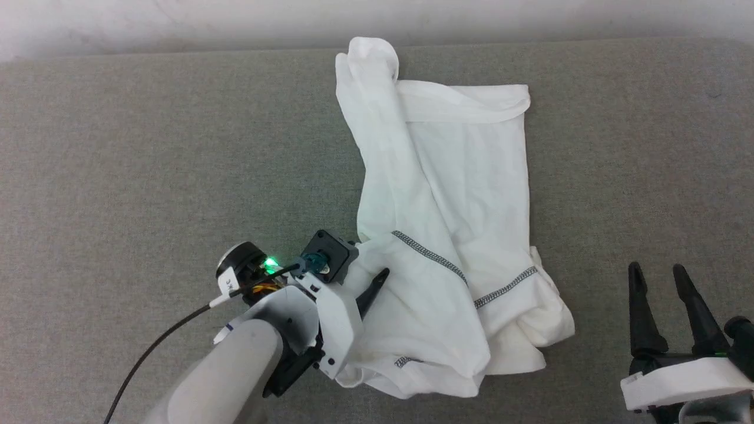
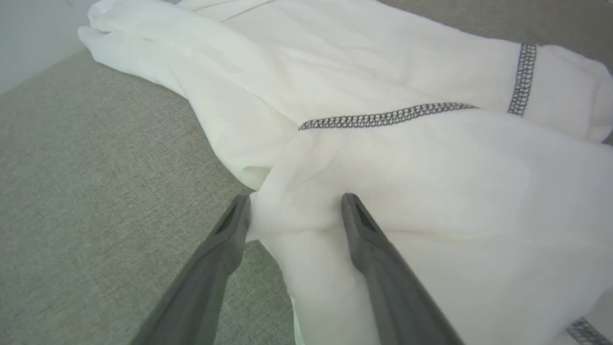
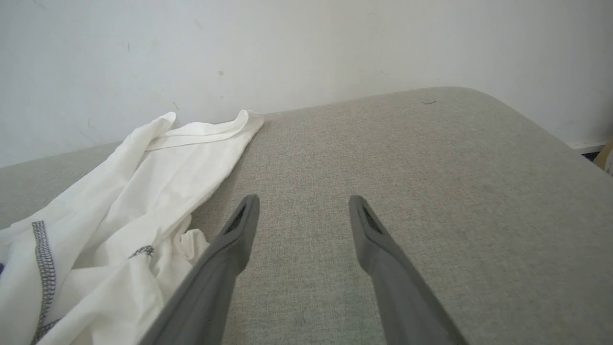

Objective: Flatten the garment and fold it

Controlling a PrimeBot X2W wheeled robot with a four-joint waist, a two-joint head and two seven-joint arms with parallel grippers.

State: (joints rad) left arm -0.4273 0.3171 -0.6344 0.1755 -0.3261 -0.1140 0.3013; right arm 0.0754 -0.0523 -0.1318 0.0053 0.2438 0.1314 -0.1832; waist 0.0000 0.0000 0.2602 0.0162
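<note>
While both arms sit low in the head view, the grey fabric-covered counter (image 1: 147, 147) spreads across the scene, with a pale wall (image 1: 177, 23) along its far edge. Next the garment (image 1: 471, 176): white shirt, lying on the counter around the middle, a bit to the robot's right, long axis running away from the robot. Not flat, rumpled. One long loose fold runs up its left side to the counter's far edge, close to the wall. A turned-over hem band (image 1: 465, 106) crosses the far end, and the near end is bunched, layers lapped over each other. The left forearm (image 1: 230, 365), pale, shows at lower left, with a black cable (image 1: 159, 338) trailing off it and a green light (image 1: 271, 262) on the wrist. The left tool (image 2: 294, 206) is at the garment's near-left edge, fingers spread apart with a hump of cloth sitting between them. One fingertip (image 2: 237, 215) touches the cloth's edge over bare counter, the other lies on top of the cloth; cloth not pinched. The right tool (image 1: 655, 268) is at lower right over bare counter, beside the garment but clear of it, fingers apart, nothing between them, pointing at the far edge. Two lines of dark grey zigzag stitching (image 1: 427, 253) cross the near half of the garment, slanting toward each other. A third short bit shows by the near edge.
</note>
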